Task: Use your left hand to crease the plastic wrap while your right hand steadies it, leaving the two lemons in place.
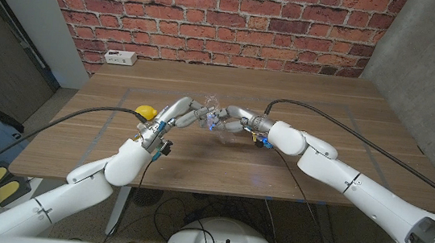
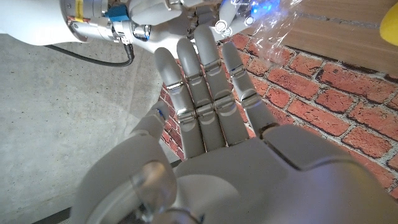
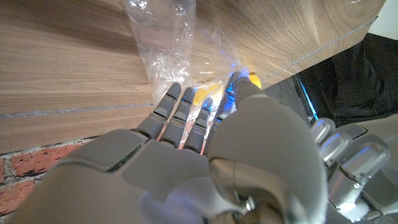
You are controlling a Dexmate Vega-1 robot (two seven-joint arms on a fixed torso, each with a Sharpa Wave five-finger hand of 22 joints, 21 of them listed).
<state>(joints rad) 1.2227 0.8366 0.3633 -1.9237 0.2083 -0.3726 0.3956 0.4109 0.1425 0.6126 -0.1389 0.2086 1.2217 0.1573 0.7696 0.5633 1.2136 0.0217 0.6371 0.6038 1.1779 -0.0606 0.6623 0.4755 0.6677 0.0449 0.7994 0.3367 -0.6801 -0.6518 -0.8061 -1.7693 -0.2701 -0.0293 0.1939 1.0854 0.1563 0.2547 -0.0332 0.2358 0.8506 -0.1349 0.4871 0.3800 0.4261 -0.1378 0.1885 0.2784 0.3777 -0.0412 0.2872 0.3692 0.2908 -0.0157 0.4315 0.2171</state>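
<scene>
The crumpled clear plastic wrap stands bunched up at the table's middle, between my two hands. My right hand grips its right side, fingers laid over the wrap and thumb closing in. My left hand reaches in from the left with straight fingers, their tips meeting the wrap and the right hand; it holds nothing. One yellow lemon lies just left of my left hand and shows again as the lemon. Yellow of a lemon shows between my right fingers.
The wooden table runs back to a red brick wall. A white socket box lies at the far left corner. Black cables trail across the table's right side and along my left arm.
</scene>
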